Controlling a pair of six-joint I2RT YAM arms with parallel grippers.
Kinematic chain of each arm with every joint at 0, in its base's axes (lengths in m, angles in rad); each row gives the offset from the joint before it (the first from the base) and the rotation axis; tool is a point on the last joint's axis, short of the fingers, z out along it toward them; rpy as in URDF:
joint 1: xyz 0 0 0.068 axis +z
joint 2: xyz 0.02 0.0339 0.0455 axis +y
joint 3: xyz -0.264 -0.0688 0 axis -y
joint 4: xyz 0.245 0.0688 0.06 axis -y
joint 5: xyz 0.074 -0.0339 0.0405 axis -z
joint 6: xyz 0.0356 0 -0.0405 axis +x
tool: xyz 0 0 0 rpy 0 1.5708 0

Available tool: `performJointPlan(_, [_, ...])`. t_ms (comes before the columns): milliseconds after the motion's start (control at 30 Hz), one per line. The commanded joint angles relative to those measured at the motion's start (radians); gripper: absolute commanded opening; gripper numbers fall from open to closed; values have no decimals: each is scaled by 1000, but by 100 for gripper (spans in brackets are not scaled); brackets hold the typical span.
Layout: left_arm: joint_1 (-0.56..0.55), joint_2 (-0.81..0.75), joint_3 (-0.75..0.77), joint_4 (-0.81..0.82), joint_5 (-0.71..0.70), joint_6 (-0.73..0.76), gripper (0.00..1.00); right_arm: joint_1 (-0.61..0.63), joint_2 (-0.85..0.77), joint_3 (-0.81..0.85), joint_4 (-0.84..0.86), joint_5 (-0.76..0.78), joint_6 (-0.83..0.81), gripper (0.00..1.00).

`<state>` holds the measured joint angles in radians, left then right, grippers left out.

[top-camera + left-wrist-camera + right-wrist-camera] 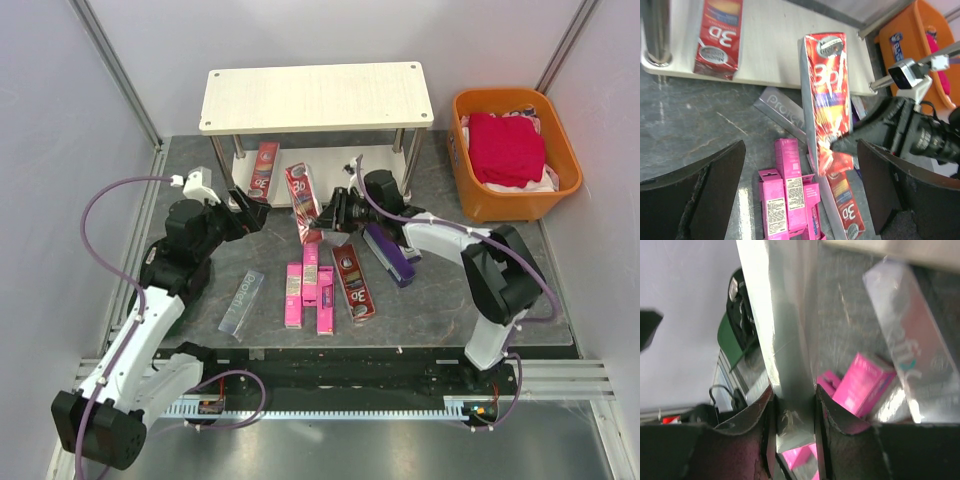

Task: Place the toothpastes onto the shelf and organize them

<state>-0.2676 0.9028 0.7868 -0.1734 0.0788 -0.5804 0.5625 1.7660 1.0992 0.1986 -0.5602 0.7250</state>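
Toward the front-left part of the table, a silver-grey carton (242, 300) lies flat and alone. Just behind it hangs the left gripper (247, 212), its fingers (715, 195) spread wide and holding nothing, aimed at the shelf (316, 95). One red carton (263, 170) already lies lengthwise on the lower board (770, 45), near its left leg. Right of that, a second red carton (303, 200) is off the table and steeply tilted, with its upper end reaching over the front edge of that board. The right gripper (320, 213) is clamped across its broad faces, low on its length. Below it, three pink cartons (310, 290) lie side by side near the front middle of the table. A third red carton (353, 283) lies flat beside them, and a purple carton (388, 255) sits under the right arm. These cartons look light, stiff and hollow, with glossy printed faces that may slip. A hard squeeze on the broad faces would likely dent them. The safer hold is across the narrow sides near mid-length. The present low grip leaves a long free end that could pivot between the pads, so the held carton probably needs a slow, level lowering.
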Motion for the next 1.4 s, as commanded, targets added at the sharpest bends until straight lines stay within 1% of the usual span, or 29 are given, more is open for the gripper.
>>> performJointPlan(0, [5,-73,-17,-23,-74,54,100,-6,84,154,108,20,66,13])
performJointPlan(133, [5,-90,-14,-38,-76,57,100,-12,208,250,117,40,120,13])
performJointPlan(267, [5,-96,-12,-55,-74,57,100,-18,297,367,124,62,178,12])
performJointPlan(433, [4,-113,-12,-61,-74,57,100,-26,404,510,79,94,224,11])
performJointPlan(733, [4,-136,-12,-81,-74,51,100,-32,569,698,-4,114,326,12])
performJointPlan(800, [5,-143,-14,-84,-95,50,100,-32,593,717,-2,115,347,12])
performJointPlan(1033, [4,-157,-12,-92,-97,48,100,-23,674,797,-7,59,392,13])
performJointPlan(1133, [4,-156,-14,-94,-96,47,100,-23,690,803,-4,52,398,15])
performJointPlan(1233, [5,-154,-14,-94,-91,47,100,-21,717,840,-19,20,399,19])
performJointPlan(1267, [5,-154,-14,-95,-90,47,100,-23,721,849,-22,16,398,23])
performJointPlan(1367, [4,-153,-17,-95,-88,47,100,-24,716,837,-39,8,383,29])
